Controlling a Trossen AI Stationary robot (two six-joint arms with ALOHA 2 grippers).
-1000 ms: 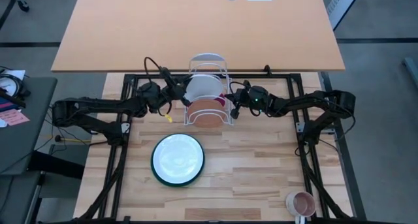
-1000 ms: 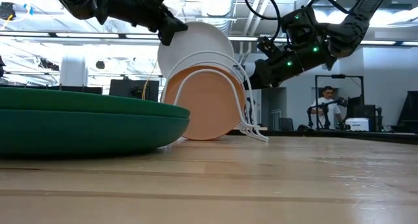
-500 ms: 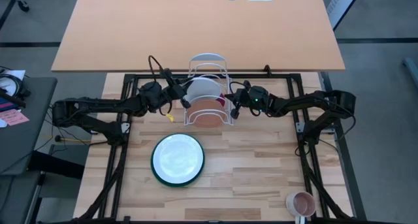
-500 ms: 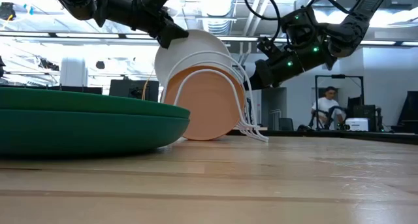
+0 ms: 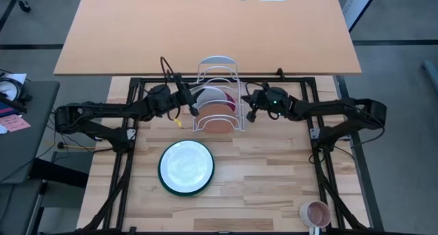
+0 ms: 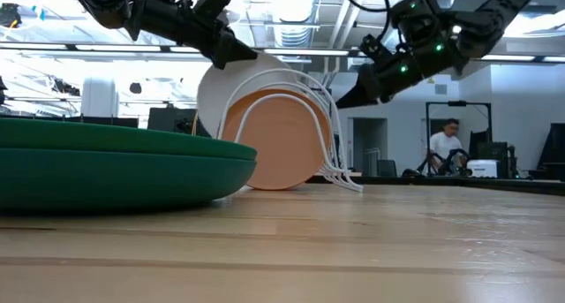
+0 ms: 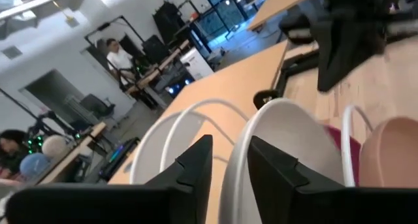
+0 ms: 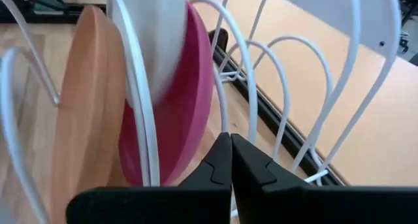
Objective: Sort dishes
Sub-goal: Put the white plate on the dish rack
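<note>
A white wire rack (image 5: 219,65) stands at the table's far middle. Three plates stand on edge in it: terracotta (image 6: 282,144) nearest, white behind it, magenta farthest. The dark green plate (image 5: 186,168) lies flat on the table in front. My left gripper (image 7: 228,149) reaches in level from the left. It is open, with a finger on either side of the white plate's upper rim. My right gripper (image 8: 230,145) is shut and hangs just right of the rack, holding nothing. My left gripper has the white plate's upper rim (image 7: 243,142) between its parted fingers, coming level from the table's left. I cannot tell whether the fingers touch the rim. The plate stands in the rack, leaning to the left.
A small pink mug (image 5: 316,213) sits at the near right corner. A brown desk (image 5: 205,29) adjoins the far edge. Bare wood lies right of the green plate. A person (image 6: 446,144) sits far off in the room.
The white plate has sunk lower into the rack and now leans more to the left. My left gripper has come down with it. My right gripper has risen and drawn a little away from the rack toward the right.
</note>
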